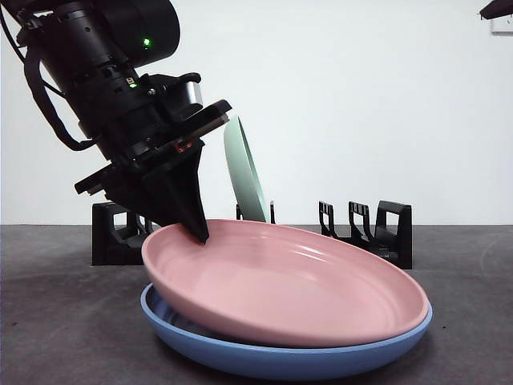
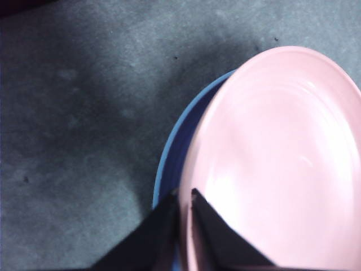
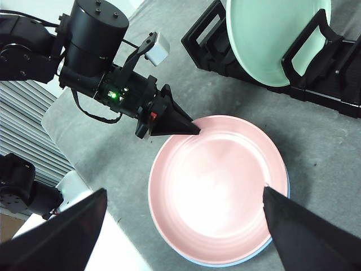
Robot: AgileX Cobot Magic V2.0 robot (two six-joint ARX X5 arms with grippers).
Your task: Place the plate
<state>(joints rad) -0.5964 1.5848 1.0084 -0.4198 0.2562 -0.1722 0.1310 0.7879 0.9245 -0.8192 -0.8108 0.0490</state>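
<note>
A pink plate (image 1: 296, 281) lies tilted on a blue plate (image 1: 272, 361). Its left rim is raised and its right side rests in the blue plate. My left gripper (image 1: 200, 235) comes down from the upper left and is shut on the pink plate's raised rim. The left wrist view shows its jaws (image 2: 183, 200) pinching the pink rim (image 2: 282, 158), with the blue plate (image 2: 175, 152) beneath. My right gripper (image 3: 185, 191) is open and empty, high above both plates (image 3: 214, 186). It shows only as a black tip (image 1: 497, 8) in the front view.
A black dish rack (image 1: 385, 233) stands behind the plates and holds a pale green plate (image 1: 244, 172) upright in a slot. The rack (image 3: 316, 90) and green plate (image 3: 271, 39) also show in the right wrist view. The table's edge (image 3: 84, 186) is near the left arm.
</note>
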